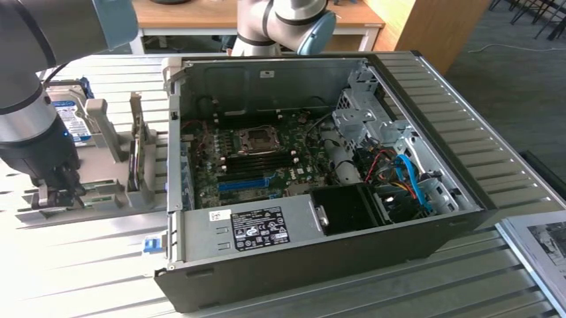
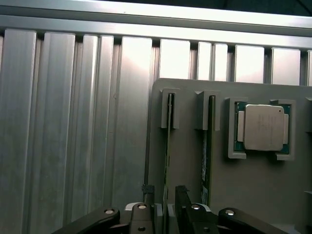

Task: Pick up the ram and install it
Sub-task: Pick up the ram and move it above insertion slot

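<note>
Ram [image 2: 168, 141] edge-up in gray holder [image 2: 253, 195]

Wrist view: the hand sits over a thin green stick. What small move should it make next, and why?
Probably close the hand on the memory stick: its fingers stand open on either side of it, and the stick stands on edge in the grey holder.

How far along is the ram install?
Done: the pincer is down at the grey holder, open, one finger on each side of the ram. In hand: nothing; the ram stands on edge in its holder slot, not gripped. Left: grasping, lifting and seating it in the motherboard inside the open case.
</note>
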